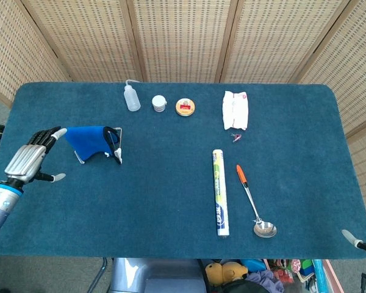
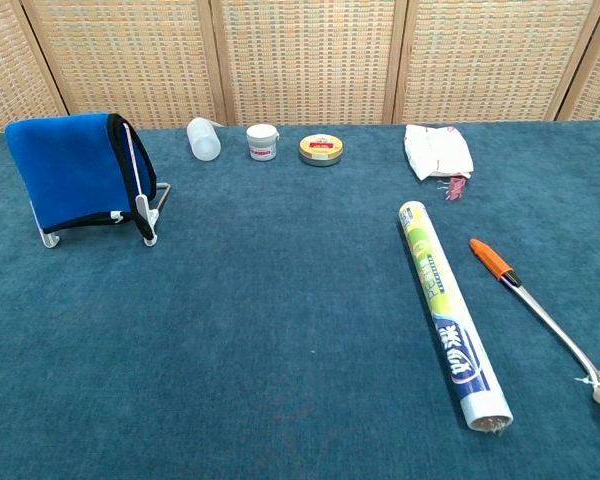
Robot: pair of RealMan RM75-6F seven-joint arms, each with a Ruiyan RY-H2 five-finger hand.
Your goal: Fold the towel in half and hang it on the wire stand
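The blue towel, edged in black, hangs folded over the white wire stand at the table's left side. My left hand hovers just left of the towel in the head view, fingers spread and holding nothing. It does not touch the towel. Of my right hand only fingertips show at the bottom right corner of the head view, well away from the towel; how they are set cannot be made out.
Along the far edge stand a squeeze bottle, a small white jar, a round tin and a white packet. A wrap roll and an orange-handled spoon lie right of centre.
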